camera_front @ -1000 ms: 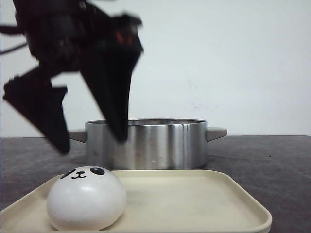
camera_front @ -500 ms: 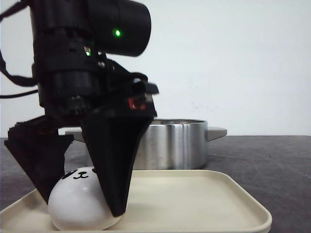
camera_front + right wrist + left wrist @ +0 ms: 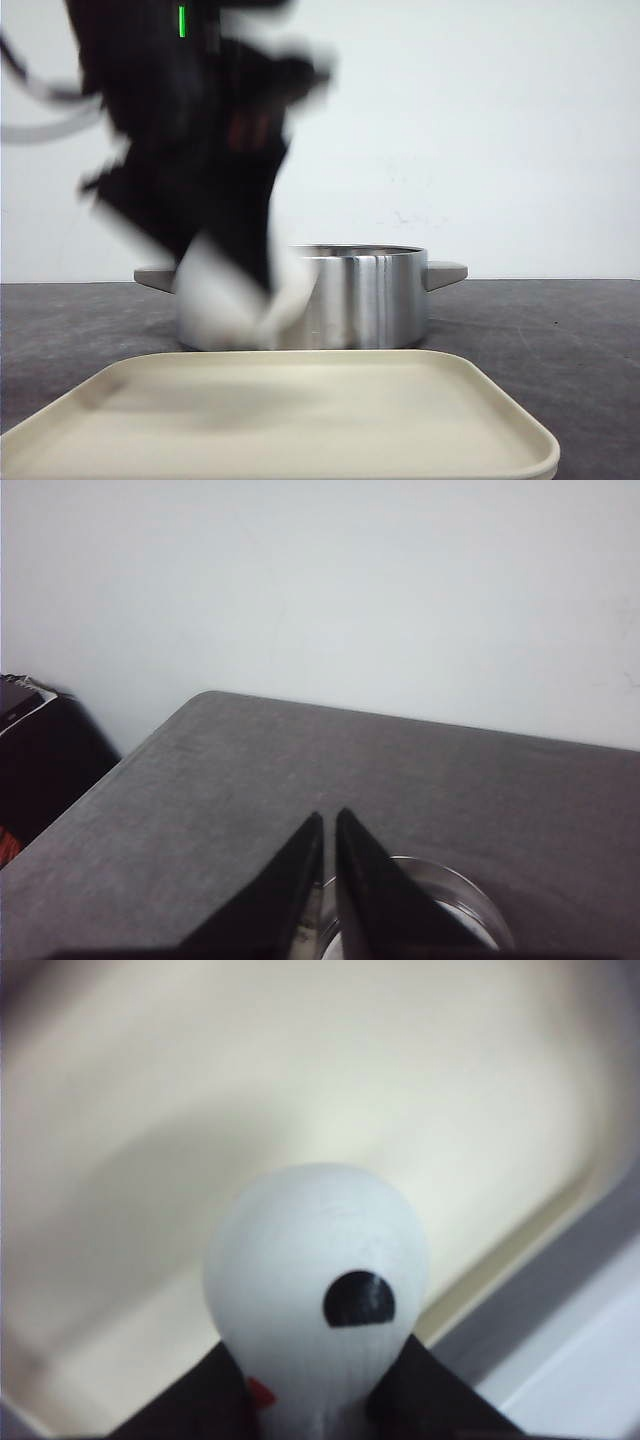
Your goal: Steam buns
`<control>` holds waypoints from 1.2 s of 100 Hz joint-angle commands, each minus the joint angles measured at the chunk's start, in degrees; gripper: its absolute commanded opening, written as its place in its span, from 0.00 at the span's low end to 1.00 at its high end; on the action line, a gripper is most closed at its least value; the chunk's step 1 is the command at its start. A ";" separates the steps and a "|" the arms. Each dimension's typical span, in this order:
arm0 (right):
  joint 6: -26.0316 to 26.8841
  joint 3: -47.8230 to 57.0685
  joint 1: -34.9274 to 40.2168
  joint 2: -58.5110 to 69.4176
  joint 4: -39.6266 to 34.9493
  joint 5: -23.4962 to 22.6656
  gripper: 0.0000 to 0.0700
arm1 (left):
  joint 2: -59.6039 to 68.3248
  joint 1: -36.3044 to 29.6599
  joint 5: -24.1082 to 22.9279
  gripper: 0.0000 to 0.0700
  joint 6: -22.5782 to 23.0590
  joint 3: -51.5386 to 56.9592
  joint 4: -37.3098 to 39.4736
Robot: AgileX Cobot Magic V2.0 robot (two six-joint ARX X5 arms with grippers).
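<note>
My left gripper (image 3: 225,290) is shut on a white panda bun (image 3: 215,290) and holds it in the air above the cream tray (image 3: 300,420), in front of the steel pot (image 3: 360,295). All of this is motion-blurred in the front view. In the left wrist view the bun (image 3: 315,1280) sits squeezed between the black fingers (image 3: 200,1410), one black eye facing the camera, with the tray (image 3: 250,1090) below. My right gripper (image 3: 330,820) is shut and empty, held high over the dark table near a round steel rim (image 3: 470,905). Other buns are out of view.
The pot has two side handles (image 3: 445,272) and stands behind the tray on the dark grey table (image 3: 540,330). A white wall is behind. In the right wrist view the table's far edge (image 3: 200,700) shows, with the white wall beyond it.
The left gripper came down around the bun on the tray, closed on it, and has now lifted it off the tray. The tray's surface is now bare.
</note>
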 commanded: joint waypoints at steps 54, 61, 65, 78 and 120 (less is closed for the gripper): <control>-0.55 1.27 4.04 1.14 0.96 0.28 0.02 | 7.96 9.90 -4.57 0.03 4.55 2.21 29.05; -0.46 1.27 4.04 1.14 0.66 0.26 0.02 | 8.98 10.16 -4.59 0.31 4.52 2.21 30.05; -0.46 1.27 4.04 1.14 0.46 0.26 0.02 | 9.35 10.27 -4.59 0.56 4.50 2.21 30.45; -0.46 1.27 4.04 1.14 -0.37 0.33 0.02 | 9.51 10.45 -4.61 0.94 4.48 2.21 30.51; -7.10 -1.49 5.55 0.87 -3.67 7.72 0.02 | 0.79 11.56 -7.80 0.02 4.37 5.99 16.98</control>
